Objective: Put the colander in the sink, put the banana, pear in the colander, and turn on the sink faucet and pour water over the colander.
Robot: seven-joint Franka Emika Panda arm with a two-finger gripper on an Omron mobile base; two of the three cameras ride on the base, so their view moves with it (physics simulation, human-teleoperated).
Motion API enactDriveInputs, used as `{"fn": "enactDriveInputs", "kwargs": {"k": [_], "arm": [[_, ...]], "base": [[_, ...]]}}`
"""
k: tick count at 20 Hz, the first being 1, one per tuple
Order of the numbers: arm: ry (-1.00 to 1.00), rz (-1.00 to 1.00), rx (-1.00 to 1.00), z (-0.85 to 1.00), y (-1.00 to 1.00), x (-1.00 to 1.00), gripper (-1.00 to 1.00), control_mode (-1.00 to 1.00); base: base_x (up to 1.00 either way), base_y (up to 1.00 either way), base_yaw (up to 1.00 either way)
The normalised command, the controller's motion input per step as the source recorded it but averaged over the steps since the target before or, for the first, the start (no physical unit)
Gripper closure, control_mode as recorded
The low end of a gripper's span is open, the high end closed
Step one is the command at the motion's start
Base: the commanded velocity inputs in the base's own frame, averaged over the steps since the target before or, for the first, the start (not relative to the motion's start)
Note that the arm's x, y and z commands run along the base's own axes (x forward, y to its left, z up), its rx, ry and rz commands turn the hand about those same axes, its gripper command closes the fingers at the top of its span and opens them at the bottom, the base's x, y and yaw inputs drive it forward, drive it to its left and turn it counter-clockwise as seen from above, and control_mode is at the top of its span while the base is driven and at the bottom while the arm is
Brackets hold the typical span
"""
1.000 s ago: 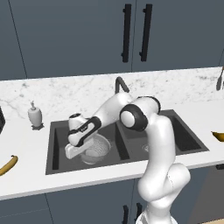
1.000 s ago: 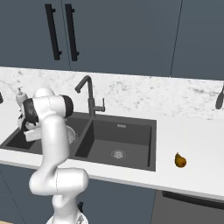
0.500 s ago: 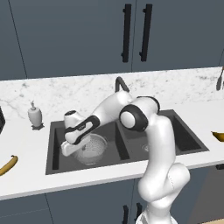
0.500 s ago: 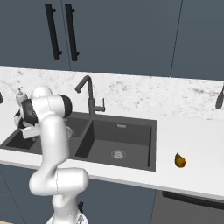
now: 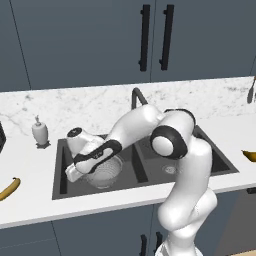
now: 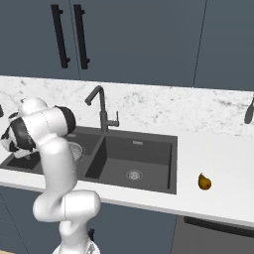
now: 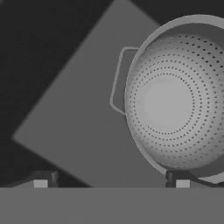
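So the colander [image 5: 102, 172] is sitting in the left basin of the sink [image 5: 207, 150], upright, open side up. The arm is bent down low over that basin with the gripper [image 5: 75, 172] above and to the left of the colander. Through the hand view the gripper's fingertips [image 7: 40, 183] are spread wide apart with nothing between them, and the colander [image 7: 175, 100] sits off to one side with its little loop handle poking out over the dark sink floor. One fingertip looks like it's just at the colander's rim, but I can't tell if it's actually touching.

The banana [image 5: 9, 189] is lying on the white marble table [image 5: 30, 165], well to the left of the sink near the front edge. The pear [image 6: 204, 182] is standing on the table to the right of the sink. There's also something yellow [image 5: 249, 155] at the far right edge in the left base view, cut off by the frame.

The sink faucet [image 6: 101, 106] stands behind the divider, spout pointing forward. A white soap dispenser [image 5: 40, 133] sits near the sink's back left corner.
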Motion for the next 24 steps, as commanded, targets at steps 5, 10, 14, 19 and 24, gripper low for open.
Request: {"fn": "enactDriveInputs", "kwargs": {"k": [5,10,14,19,24], "arm": [[-0.23,-0.02,0.03,0.86,0.04,-0.50,-1.00,-1.00],[0.01,-0.16,0.15,1.00,0.17,-0.40,-1.00,-1.00],[0.25,-0.29,0.29,0.72,0.43,-0.50,-1.00,-1.00],[0.03,-0.51,0.19,0.19,0.72,-0.63,-1.00,-1.00],[-0.08,-0.59,0.15,0.02,0.88,-0.52,-1.00,-1.00]], "base": [[0.00,0.00,0.00],[0.00,0.00,0.00],[0.00,0.00,0.00],[0.00,0.00,0.00],[0.00,0.00,0.00]]}}
